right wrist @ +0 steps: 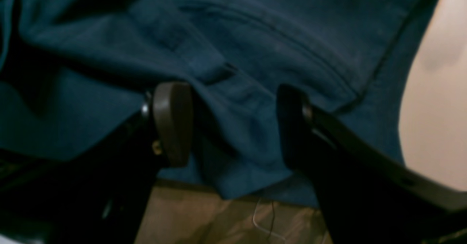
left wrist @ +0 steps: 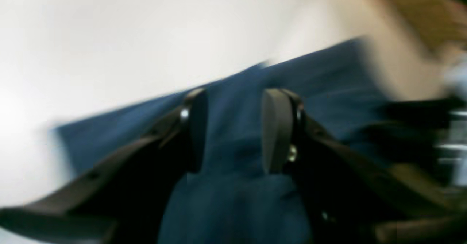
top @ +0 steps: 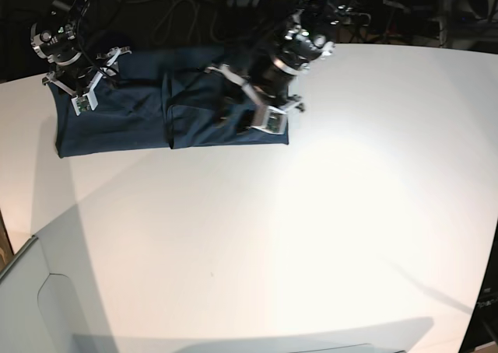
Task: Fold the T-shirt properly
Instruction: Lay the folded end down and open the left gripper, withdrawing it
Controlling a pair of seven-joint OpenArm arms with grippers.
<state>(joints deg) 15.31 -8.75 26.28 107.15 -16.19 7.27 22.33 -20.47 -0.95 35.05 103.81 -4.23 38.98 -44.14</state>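
**Both grippers open over folded navy T-shirt at far left of table**

The T-shirt (top: 156, 104), dark navy, lies on the white table (top: 311, 213) at its far-left part, folded into a long flat band. Visible fold edge runs across it near the middle, splitting it into a left panel and a right panel. Its near edge is fairly straight; its right end stops under the left arm.

Left gripper (left wrist: 233, 127): jaws apart, clear gap between the two pads, navy cloth seen through the gap and below. Nothing pinched between the pads. The left wrist view is motion-blurred, so whether the tips touch the cloth can't be told. In the base view this gripper (top: 261, 108) sits over the right end of the shirt, near its front-right corner.

Right gripper (right wrist: 233, 123): jaws wide apart, a soft ridge of fabric bunched between the fingers (right wrist: 173, 123), not clamped. A stitched seam or hem runs diagonally across the cloth above it. The shirt edge ends just below the fingertips, with a tan surface beyond. In the base view the right gripper (top: 82, 81) is at the shirt's far-left end, near its back corner.

The two grippers are well apart, one at each end of the shirt.
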